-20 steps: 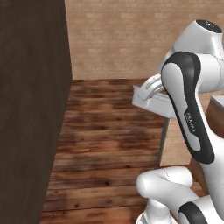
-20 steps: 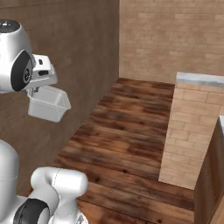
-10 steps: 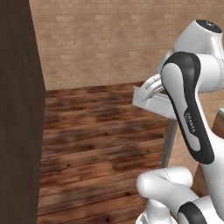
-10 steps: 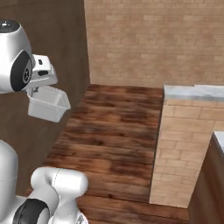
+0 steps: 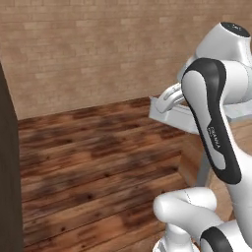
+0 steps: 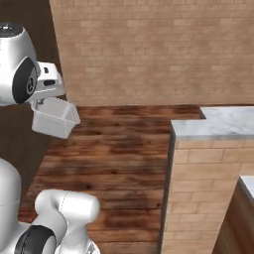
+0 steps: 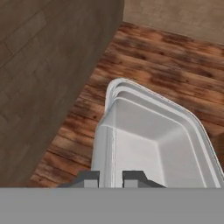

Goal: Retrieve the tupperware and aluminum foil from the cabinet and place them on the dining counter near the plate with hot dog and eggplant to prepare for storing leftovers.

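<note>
The gripper (image 7: 110, 178) is clamped on the near wall of the tupperware (image 7: 148, 131), carrying the clear tub in the air above the dark wooden floor (image 6: 119, 163). In the right base view the tub hangs just below the wrist, with a marble-topped brick counter (image 6: 218, 126) off to the right.

The wooden floor (image 6: 114, 163) lies open ahead, running clear to the far brick wall (image 6: 149, 49). On the right a brick partition (image 6: 198, 193) capped with a marble tabletop (image 6: 218, 126) juts in, blocking passage on that side; beyond its near corner a dark wood unit (image 6: 238, 218) stands close. On the left a dark panel (image 5: 9, 172) walls off the near edge. The pincer (image 7: 110, 178), closed on the tupperware (image 6: 53, 116), hangs over bare floor, apart from the partition.
</note>
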### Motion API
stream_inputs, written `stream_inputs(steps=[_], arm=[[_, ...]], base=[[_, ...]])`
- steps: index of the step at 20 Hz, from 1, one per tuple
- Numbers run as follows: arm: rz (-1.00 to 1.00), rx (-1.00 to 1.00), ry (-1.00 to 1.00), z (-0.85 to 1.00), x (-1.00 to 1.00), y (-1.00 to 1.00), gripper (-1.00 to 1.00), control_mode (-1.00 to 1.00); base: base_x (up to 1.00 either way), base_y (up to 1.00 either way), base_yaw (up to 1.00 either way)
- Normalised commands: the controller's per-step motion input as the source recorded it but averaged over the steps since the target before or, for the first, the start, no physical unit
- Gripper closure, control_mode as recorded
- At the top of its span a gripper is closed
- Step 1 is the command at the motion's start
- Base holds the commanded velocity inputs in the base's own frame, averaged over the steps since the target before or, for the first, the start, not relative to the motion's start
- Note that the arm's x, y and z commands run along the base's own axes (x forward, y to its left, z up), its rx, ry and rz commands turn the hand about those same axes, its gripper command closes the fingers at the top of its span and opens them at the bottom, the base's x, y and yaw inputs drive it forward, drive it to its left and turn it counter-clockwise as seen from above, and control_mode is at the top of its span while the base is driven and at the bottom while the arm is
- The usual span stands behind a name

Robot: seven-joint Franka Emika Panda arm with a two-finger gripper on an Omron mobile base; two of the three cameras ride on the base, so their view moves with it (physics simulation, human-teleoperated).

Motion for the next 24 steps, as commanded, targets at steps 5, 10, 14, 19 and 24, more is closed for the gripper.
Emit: stream_inputs(steps=[5,10,14,19,24], arm=[[0.0,0.0,0.0,0.0,0.0,0.0,1.0,1.0],[0.0,0.0,0.0,0.0,0.0,0.0,1.0,1.0],[0.0,0.0,0.0,0.0,0.0,0.0,1.0,1.0],[0.0,0.0,0.0,0.0,0.0,0.0,1.0,1.0],[0.0,0.0,0.0,0.0,0.0,0.0,1.0,1.0]], base=[[1.0,0.36,-0.36],[1.0,0.36,-0.38],[1.0,0.36,-0.38],[1.0,0.37,-0.39],[1.0,0.37,-0.4]])
